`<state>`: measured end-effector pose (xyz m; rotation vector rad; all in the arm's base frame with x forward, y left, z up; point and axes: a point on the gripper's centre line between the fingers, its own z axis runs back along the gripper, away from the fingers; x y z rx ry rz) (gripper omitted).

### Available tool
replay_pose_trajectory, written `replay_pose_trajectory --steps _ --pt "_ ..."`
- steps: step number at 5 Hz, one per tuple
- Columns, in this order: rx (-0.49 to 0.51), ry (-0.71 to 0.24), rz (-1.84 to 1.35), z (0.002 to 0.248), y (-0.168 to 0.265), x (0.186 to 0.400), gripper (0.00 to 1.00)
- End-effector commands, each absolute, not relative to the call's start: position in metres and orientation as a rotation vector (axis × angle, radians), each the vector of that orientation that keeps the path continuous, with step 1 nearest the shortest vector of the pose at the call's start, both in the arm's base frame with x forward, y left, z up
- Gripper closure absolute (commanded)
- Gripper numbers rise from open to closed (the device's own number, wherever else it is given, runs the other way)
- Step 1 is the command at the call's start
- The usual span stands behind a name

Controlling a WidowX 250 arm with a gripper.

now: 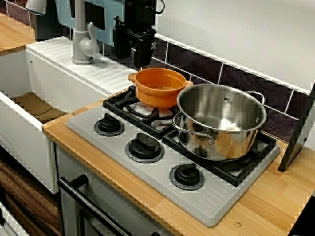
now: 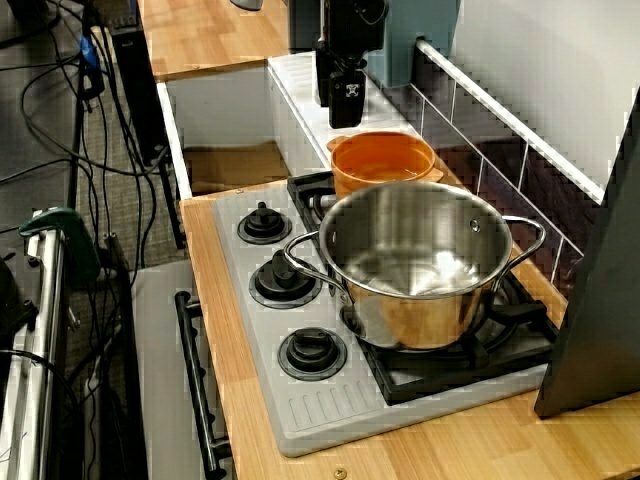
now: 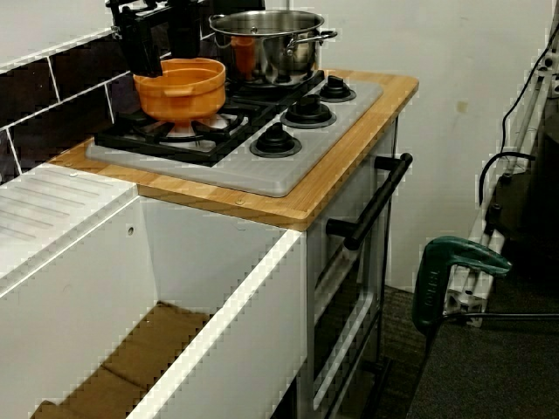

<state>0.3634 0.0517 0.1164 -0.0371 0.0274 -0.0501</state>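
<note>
Orange pot (image 1: 158, 86) sits on the grate (image 1: 118, 101), steel pot (image 1: 221, 118) at its 4 o'clock. Gripper (image 1: 133, 60) hovers at 11 o'clock; its jaws are wide open.

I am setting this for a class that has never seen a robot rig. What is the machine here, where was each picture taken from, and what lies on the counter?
The machine is a single robot arm. Only its black gripper shows, hanging above the back of the counter just behind an orange pot. It holds nothing, and its jaws are wide open.

All three pictures show the same moment. One looks down at the stove from its front corner, one looks along the counter from the stove's end, and one looks from low down beside the sink.

On the wooden counter lies a grey hob with three black knobs. The orange pot stands on its black grate. A larger steel pot stands right beside it, perhaps touching. Further along are a white sink and a grey tap.
</note>
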Motion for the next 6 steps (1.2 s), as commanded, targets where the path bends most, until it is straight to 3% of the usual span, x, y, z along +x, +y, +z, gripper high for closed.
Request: replay_pose_trajectory --steps 1,6 --pt "0.003 -0.039 -0.040 0.124 0.041 0.368 0.00" --pt "-0.012 -0.028 -0.038 0.112 0.033 0.383 0.00"
